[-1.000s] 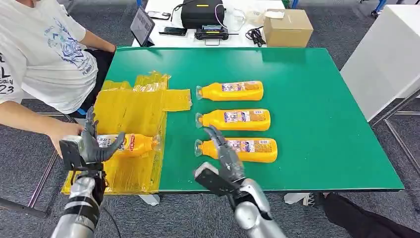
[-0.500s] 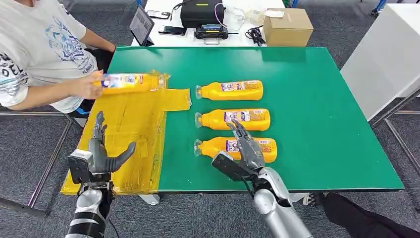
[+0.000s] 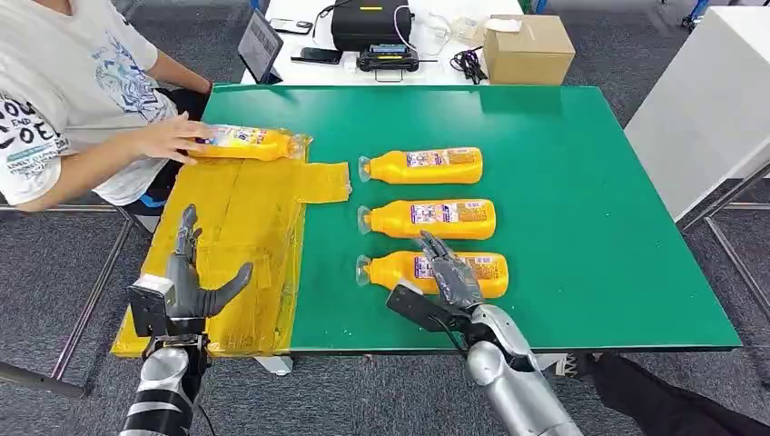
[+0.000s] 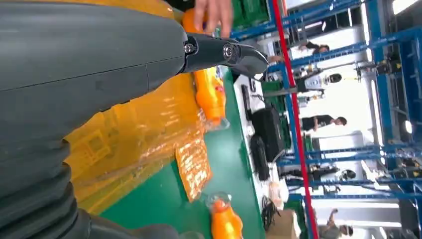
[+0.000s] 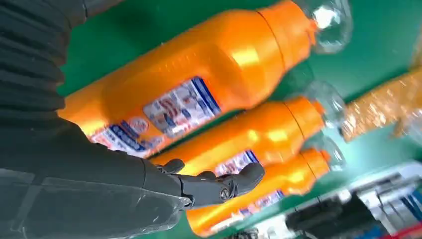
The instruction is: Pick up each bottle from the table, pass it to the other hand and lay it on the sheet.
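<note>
The left hand (image 3: 186,282) hovers empty, fingers spread, over the yellow sheet (image 3: 231,263). The right hand (image 3: 451,277), fingers apart, reaches over the nearest orange bottle (image 3: 490,272), gripping nothing.

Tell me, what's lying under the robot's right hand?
The nearest orange bottle, lying on the green table. The right hand hovers over its label; whether they touch is unclear.
</note>
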`<state>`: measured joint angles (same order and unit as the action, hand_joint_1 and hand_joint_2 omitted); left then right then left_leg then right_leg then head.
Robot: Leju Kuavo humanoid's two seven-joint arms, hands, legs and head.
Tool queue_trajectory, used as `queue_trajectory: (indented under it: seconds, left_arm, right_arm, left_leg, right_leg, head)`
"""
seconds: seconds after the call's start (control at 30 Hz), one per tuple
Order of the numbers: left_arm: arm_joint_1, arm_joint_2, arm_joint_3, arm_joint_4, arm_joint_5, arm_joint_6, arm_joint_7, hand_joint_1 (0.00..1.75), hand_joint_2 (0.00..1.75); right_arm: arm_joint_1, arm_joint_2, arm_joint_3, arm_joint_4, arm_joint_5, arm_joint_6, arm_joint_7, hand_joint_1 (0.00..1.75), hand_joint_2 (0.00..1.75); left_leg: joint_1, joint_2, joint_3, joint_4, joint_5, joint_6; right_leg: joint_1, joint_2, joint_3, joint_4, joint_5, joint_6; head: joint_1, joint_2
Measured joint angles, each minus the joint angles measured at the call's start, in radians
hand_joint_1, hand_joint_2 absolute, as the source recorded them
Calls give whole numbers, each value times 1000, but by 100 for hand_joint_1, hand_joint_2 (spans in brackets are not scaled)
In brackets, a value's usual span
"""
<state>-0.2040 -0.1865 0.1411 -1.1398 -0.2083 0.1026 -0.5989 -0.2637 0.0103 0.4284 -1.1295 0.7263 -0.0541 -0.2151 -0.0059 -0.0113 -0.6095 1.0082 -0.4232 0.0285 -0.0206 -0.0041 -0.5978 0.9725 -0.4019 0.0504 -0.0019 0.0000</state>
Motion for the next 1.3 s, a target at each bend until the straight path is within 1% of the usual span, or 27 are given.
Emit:
queue_trajectory:
  seconds: [0.2, 0.33, 0.47, 0.7, 0.93, 1.13, 1.3]
  left_arm:
    - [0, -1, -10, 4, -1, -9, 2, 0, 175]
    - [-2, -1, -17, 15, -11, -9, 2, 0, 175]
    - [-4, -1, -23, 35, -24, -7, 2, 0, 175]
    - [-4, -1, -24, 60, -31, -11, 2, 0, 175]
    - [-1, -1, -23, 87, -49, 0, 5, 0, 175]
    - [-1, 0, -22, 105, -50, -10, 8, 0, 175]
    - [-1, 0, -21, 114, -50, -10, 10, 0, 175]
  right_arm:
    - [-34, -11, 16, 65, 0, 15, 7, 0, 175]
    - [-67, -21, 30, 102, -17, 57, 18, 0, 175]
    - [-98, -42, 46, 133, -19, 71, 25, 0, 175]
    - [-123, -82, 69, 139, -5, 85, 53, 0, 175]
    - [-158, -136, 97, 135, 8, 135, 121, 0, 175]
    - [-186, -188, 132, 143, -4, 182, 136, 0, 175]
    - [-194, -207, 143, 148, -14, 194, 141, 0, 175]
  left_leg:
    - [0, 0, 0, 0, 0, 0]
    - [0, 0, 0, 0, 0, 0]
    - [0, 0, 0, 0, 0, 0]
    - [0, 0, 0, 0, 0, 0]
    - [0, 0, 0, 0, 0, 0]
    - [0, 0, 0, 0, 0, 0]
    - [0, 0, 1, 0, 0, 0]
  right_leg:
    - [0, 0, 0, 0, 0, 0]
    - [0, 0, 0, 0, 0, 0]
    - [0, 0, 0, 0, 0, 0]
    - [0, 0, 1, 0, 0, 0]
    - [0, 0, 0, 0, 0, 0]
    - [0, 0, 1, 0, 0, 1]
    - [0, 0, 1, 0, 0, 1]
  head:
    - [0, 0]
    - [0, 0]
    - [0, 0]
    - [0, 0]
    - [0, 0]
    - [0, 0]
    - [0, 0]
